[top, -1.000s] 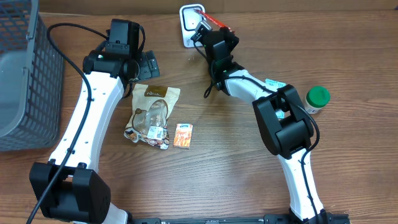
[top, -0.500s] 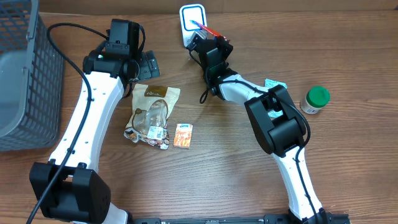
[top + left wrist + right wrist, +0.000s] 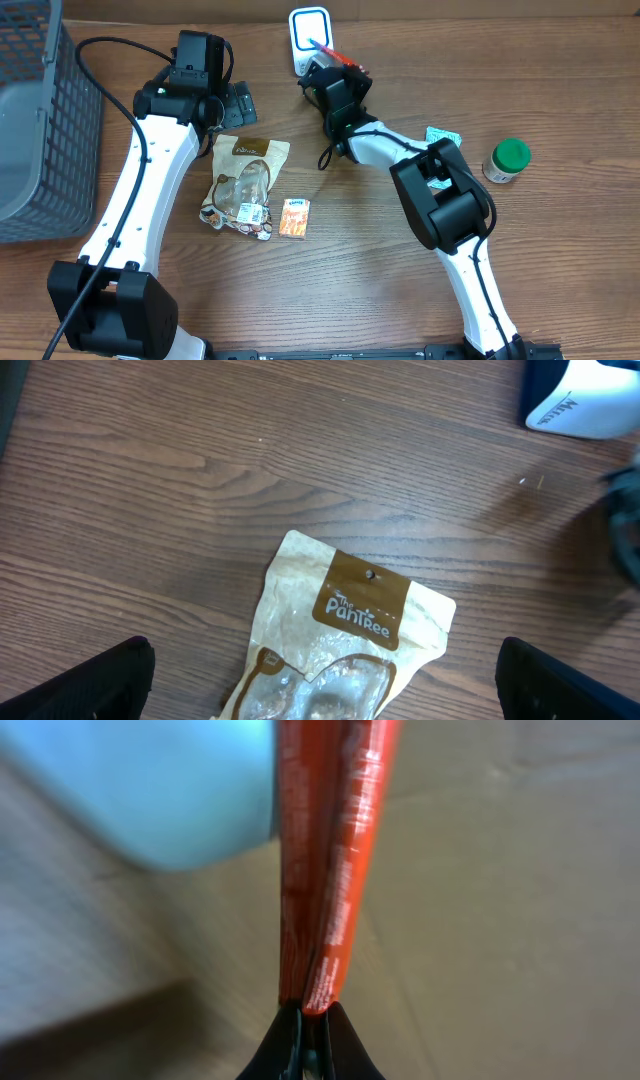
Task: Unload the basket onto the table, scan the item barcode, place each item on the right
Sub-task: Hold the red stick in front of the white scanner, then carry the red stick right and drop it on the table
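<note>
red packet (image 3: pixel 325 870) sat pinched edge-on in the right hand (image 3: pixel 305 1020), held up to the white scanner (image 3: pixel 310 22) at the back of the counter (image 3: pixel 350 290) (likely presenting its barcode); left hand (image 3: pixel 233 103) hung spread over a snack pouch (image 3: pixel 360 605).

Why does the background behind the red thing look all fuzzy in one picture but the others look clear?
Right wrist view: the red packet sits very close to the lens, against a blurred background, with glare along its edge; left wrist view: the snack pouch is sharp; overhead view: even light, soft shadows.
</note>
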Controlling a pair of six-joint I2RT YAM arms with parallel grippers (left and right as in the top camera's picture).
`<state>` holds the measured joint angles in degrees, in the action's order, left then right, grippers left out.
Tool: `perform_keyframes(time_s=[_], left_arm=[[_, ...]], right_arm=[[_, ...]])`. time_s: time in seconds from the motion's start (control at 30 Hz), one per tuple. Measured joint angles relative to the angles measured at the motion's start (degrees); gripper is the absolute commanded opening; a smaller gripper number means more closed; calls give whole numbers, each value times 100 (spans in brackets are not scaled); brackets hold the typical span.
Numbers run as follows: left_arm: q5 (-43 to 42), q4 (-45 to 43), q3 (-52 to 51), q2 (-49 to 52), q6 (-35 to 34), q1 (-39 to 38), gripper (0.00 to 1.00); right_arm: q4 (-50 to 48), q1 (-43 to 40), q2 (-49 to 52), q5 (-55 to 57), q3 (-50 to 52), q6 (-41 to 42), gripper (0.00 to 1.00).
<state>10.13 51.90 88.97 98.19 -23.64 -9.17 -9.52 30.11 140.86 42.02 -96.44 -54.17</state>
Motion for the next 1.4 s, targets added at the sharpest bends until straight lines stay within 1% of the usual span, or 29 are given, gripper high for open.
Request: perform_keyframes(time_s=[0.13,0.2,0.33,0.37,0.4,0.5,0.53,0.63,0.73,0.8,0.9,0.97,1.0,1.03,1.07,1.1,1.13,1.3,1.4], left_arm=[[0,0,0,0,0,0,100],[0,0,0,0,0,0,100],[0,0,0,0,0,0,100],[0,2,0,0,0,0,100],[2,-2,0,0,0,0,99],[-4,0,0,0,0,0,100],[0,-2,0,0,0,0,100],[0,2,0,0,0,0,100],[0,0,0,0,0,0,100],[0,-2,0,0,0,0,100],[0,-2,0,0,0,0,100],[0,-2,0,0,0,0,100],[0,-2,0,0,0,0,100],[0,0,0,0,0,0,100],[0,-2,0,0,0,0,100],[0,2,0,0,0,0,100],[0,-2,0,0,0,0,100],[0,-2,0,0,0,0,100],[0,-2,0,0,0,0,100]], right_arm=[[393,227,-173,-20,2,236,3],[874,337,-557,-72,2,525,3],[2288,317,-1585,-101,0,1305,4],[2983,262,-2122,-98,0,1744,3],[3456,227,-2396,-114,-50,2098,3],[5517,129,-3281,-120,-116,3650,3],[6000,96,-3480,-136,-120,4116,3],[7766,-48,-3840,-382,-142,5716,4],[8714,-313,-3845,-857,-63,6863,4],[8939,-507,-3825,-1163,83,7342,4],[8931,-798,-3816,-1491,522,7820,4],[8765,-931,-3801,-1628,848,8021,10],[8693,-962,-3792,-1665,975,8083,18],[8616,-979,-3792,-1703,1091,8144,36],[8509,-988,-3788,-1744,1211,8236,60],[8417,-986,-3783,-1781,1303,8240,70],[8360,-986,-3781,-1797,1360,8251,74],[8008,-988,-3773,-1976,1554,8286,76],[7696,-986,-3773,-2507,1556,8297,76]])
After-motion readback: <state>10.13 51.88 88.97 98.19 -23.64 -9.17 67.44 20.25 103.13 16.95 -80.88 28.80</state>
